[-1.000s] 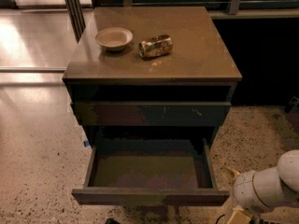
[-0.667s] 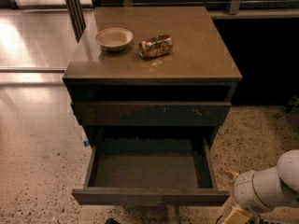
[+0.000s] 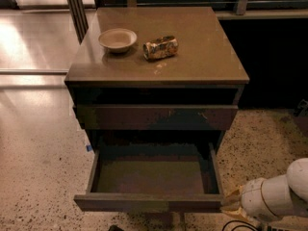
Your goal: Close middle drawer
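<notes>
Drawer: we see the middle drawer (image 3: 151,179) standing far out of the cabinet (image 3: 156,96), its dull olive-brown floor bare and its worn front facing the camera low in the view.
Gripper: the gripper (image 3: 234,202) sits at lower right, just beside the right end of the middle drawer's front; we cannot tell whether it touches the wood.
Gripper state: it is partly open, and we see nothing held in it.
Arm: a white, rounded arm (image 3: 281,195) enters from the lower right corner behind the gripper.
Upper front: a dark drawer front (image 3: 156,117) with pale scratch marks sits above the open drawer, just under the top, almost flush with the cabinet.
Cabinet top: we see a pale bowl (image 3: 118,39) upright toward the left rear of the brown cabinet top (image 3: 207,57).
Can: a crushed can (image 3: 160,47) lies on its side just beside the bowl, to its right, not touching it.
Floor: speckled flooring (image 3: 43,167) surrounds the cabinet, with a shiny pale strip behind at left.
</notes>
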Robot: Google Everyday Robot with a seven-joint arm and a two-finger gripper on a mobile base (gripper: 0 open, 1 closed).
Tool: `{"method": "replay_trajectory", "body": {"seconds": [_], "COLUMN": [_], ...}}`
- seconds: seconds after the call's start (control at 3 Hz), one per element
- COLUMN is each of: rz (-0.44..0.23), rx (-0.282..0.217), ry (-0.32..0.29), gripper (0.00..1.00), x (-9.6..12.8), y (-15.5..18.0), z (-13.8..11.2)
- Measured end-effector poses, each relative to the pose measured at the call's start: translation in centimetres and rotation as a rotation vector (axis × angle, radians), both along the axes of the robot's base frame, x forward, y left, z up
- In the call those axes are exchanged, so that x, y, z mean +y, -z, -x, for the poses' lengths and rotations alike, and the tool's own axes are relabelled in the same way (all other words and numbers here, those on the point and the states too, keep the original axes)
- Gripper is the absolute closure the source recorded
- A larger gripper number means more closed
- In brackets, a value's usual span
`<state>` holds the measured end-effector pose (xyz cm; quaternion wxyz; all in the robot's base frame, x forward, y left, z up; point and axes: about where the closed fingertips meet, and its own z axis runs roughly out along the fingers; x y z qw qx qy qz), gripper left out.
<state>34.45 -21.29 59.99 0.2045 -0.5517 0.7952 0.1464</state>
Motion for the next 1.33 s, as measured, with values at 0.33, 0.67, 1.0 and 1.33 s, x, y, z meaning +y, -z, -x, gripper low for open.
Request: {"method": "replay_trajectory", "body": {"seconds": [0.33, 0.67, 1.0, 1.33], "rz": [-0.031, -0.046, -0.046, -0.045], "rx": [-0.017, -0.011, -0.011, -0.002], "ry": [0.015, -0.013, -0.013, 0.007], "gripper": [0.93, 1.00, 1.00, 1.00], "x": [0.7, 2.0, 2.0, 2.7], "y": [3.1, 6.0, 6.0, 7.9], "z": [0.9, 1.5, 1.5, 1.7]}}
